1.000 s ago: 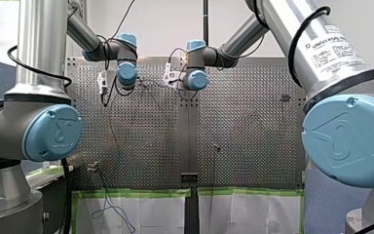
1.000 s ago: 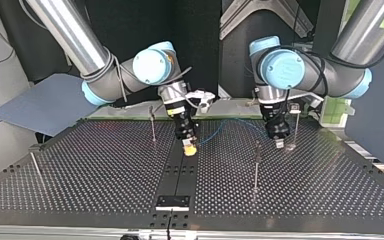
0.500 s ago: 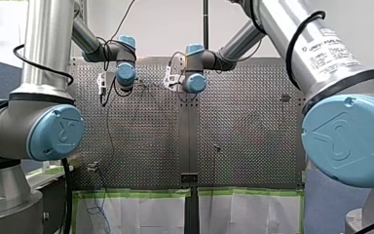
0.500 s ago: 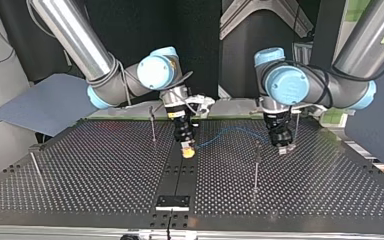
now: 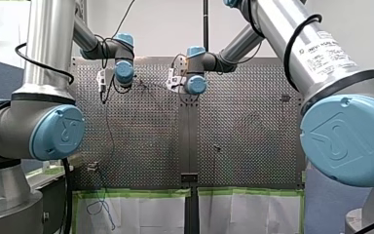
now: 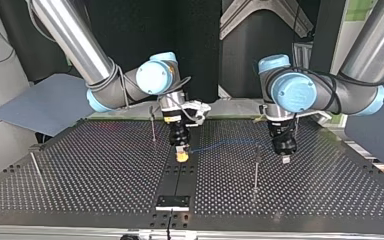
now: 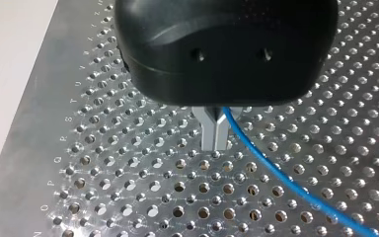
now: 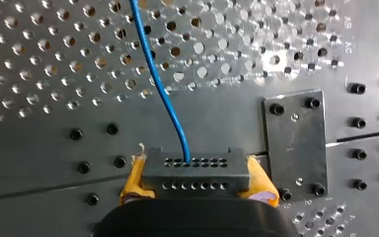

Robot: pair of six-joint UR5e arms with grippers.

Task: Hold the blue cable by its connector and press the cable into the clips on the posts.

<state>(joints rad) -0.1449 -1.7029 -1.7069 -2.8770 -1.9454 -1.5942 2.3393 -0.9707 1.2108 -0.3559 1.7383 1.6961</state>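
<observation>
Blue cable [image 6: 225, 144] runs nearly straight between my two grippers and passes the top of the post [image 6: 256, 165] in the top view. Whether it sits in the clip there I can't tell. I judge it light and limp, with no stiffness of its own. It should only keep a line while pulled from both ends, and its smooth sheath could slip through metal.

The connector [image 8: 196, 170], a rigid black block with rows of holes, looks the sound place to grip. My right gripper [image 6: 181, 156] has its yellow pads clamped on the block's two ends, well to the post's left in that view. My left gripper [image 7: 215, 133] has its metal fingers pinched together with the cable leaving at their root, so I take it as clamped on the cable, just to the post's right. Both hang low over the perforated table [image 6: 105, 175].

Against a second ago, both grippers have come towards the near edge, level with the post. The cable's arch has flattened, and the loose tail in the front view has drawn up.
</observation>
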